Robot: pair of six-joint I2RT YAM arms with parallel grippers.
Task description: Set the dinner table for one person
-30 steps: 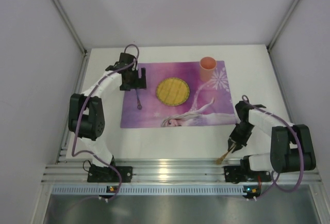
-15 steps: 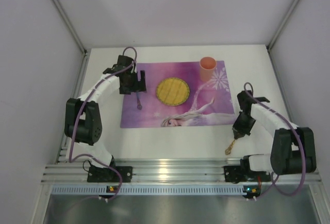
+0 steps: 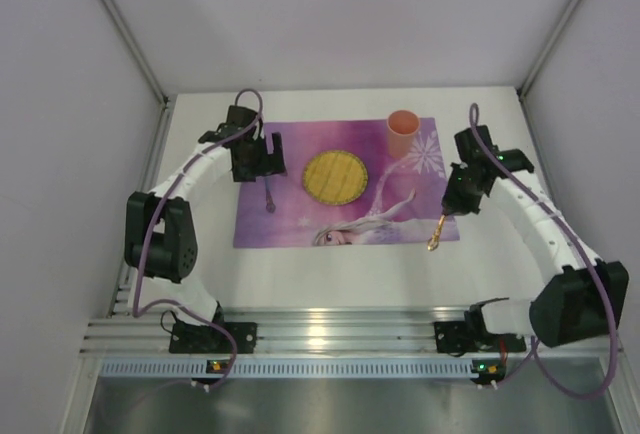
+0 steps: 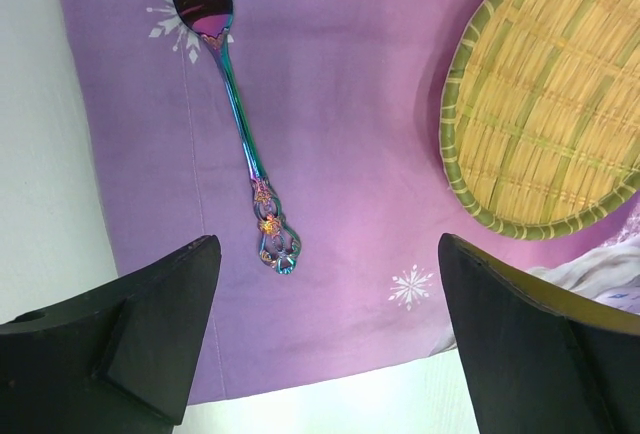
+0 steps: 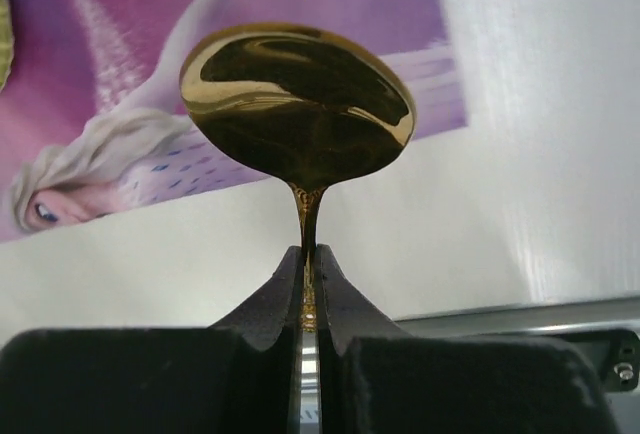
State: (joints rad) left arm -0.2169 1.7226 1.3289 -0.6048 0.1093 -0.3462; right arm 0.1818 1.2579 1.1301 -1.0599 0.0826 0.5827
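The white dinner table [image 3: 340, 274] carries a purple placemat [image 3: 300, 219] with a round woven yellow plate [image 3: 335, 176] in its middle and an orange cup [image 3: 403, 129] at its far right corner. An iridescent fork [image 3: 268, 194] lies on the mat left of the plate, lengthwise in the left wrist view [image 4: 240, 124]. My left gripper [image 4: 330, 254] hovers open just past the fork's handle end, holding nothing. My right gripper [image 3: 450, 206] is shut on the handle of a gold spoon [image 5: 298, 104], whose bowl [image 3: 435, 239] hangs over the mat's right front corner.
A ribbed aluminium rail [image 3: 320, 334] runs along the near edge, with both arm bases on it. Grey walls enclose the table at the back and sides. Bare white tabletop [image 5: 520, 154] lies to the right of the placemat and in front of it.
The right arm has carried the spoon from near the front rail up and back to the placemat's right front corner, its jaws closing tight on the handle. The left arm has barely moved.
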